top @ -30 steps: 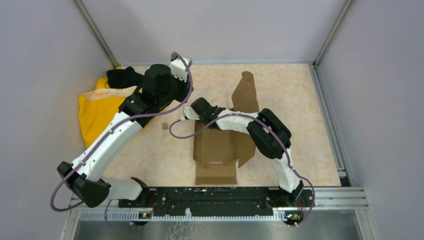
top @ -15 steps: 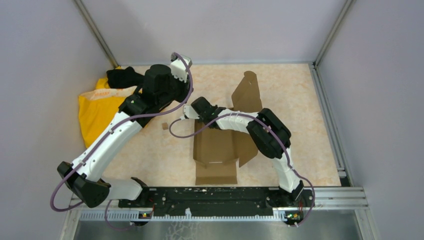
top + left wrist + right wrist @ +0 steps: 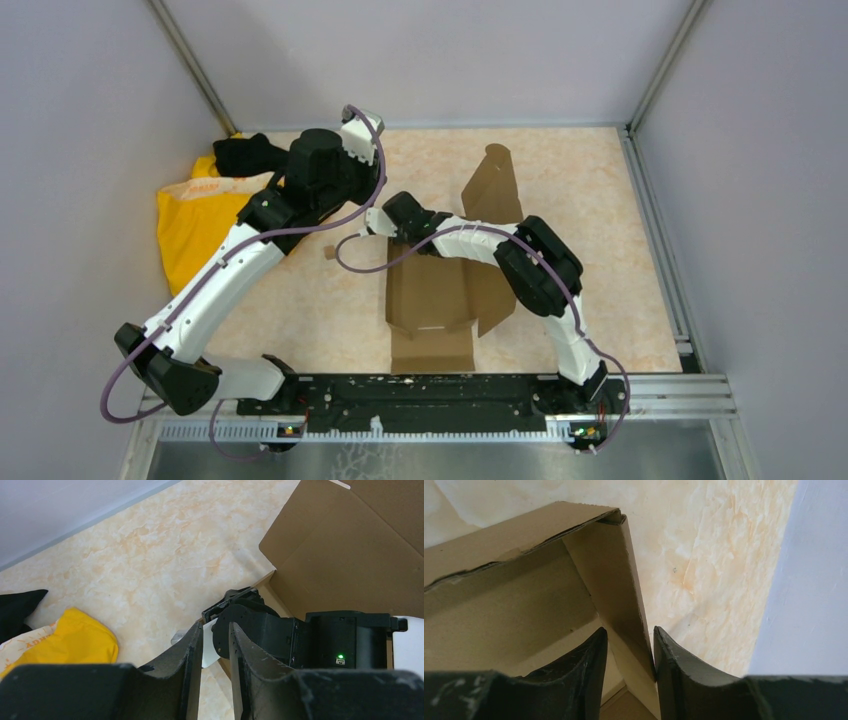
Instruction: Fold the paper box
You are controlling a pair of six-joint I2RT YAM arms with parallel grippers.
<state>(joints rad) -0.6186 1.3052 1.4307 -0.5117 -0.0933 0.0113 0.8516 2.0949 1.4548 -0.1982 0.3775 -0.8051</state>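
Right pincer (image 3: 630,635): released, fingers astride the paper box's (image 3: 430,295) raised side wall, at its far left corner.
Paper box: partly folded, mid-worktop (image 3: 600,250), towards the near edge.
Left pincer (image 3: 216,630): narrowly parted, empty, just beyond.
Next move: probably pinch low on the wall and crease squarely along its score.

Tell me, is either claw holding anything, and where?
Nothing is firmly held. The right gripper straddles an upright side wall of the paper box, jaws loose around it; the left gripper is empty.
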